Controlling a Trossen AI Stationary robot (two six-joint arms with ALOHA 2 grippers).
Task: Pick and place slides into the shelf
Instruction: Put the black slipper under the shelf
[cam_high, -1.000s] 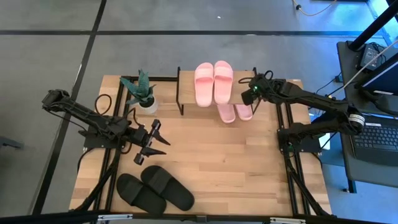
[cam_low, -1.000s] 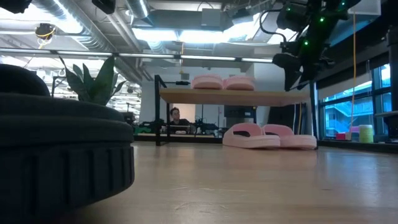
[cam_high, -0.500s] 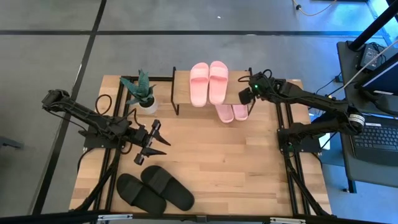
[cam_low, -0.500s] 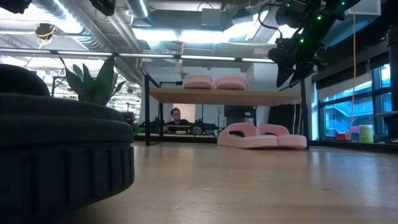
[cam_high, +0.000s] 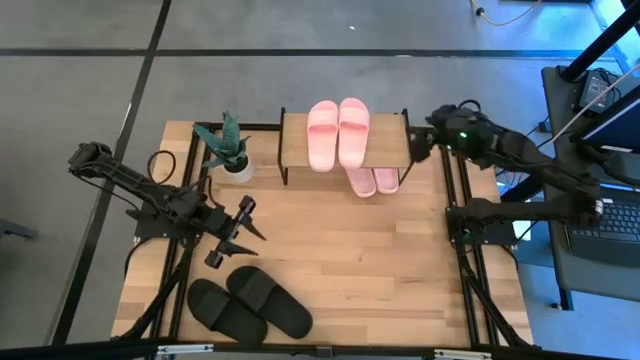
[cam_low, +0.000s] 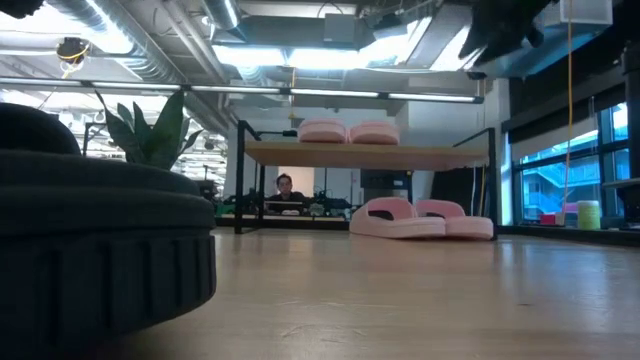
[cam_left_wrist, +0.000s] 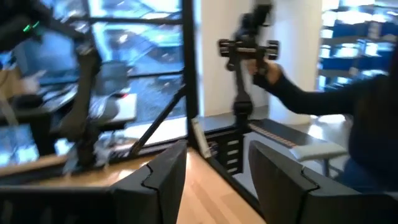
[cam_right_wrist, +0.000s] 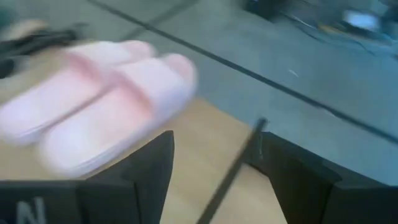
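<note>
Two pink pairs: one on the shelf (cam_high: 345, 140) top board, upper centre, the other beneath it, so they are stowed.
Black slides (cam_high: 248, 304): lower left of the table, unshelved, likely next.
Left gripper (cam_high: 232, 232): jaws apart, empty, above the black pair.
Right gripper (cam_high: 420, 143): jaws part open, empty, at the shelf's right end.

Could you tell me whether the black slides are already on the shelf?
No, the black slides lie on the table's near edge, far from the shelf.

The wooden table (cam_high: 400, 260) carries the shelf (cam_high: 292, 143), a potted plant (cam_high: 228, 148) and black slides (cam_high: 250, 303).
</note>
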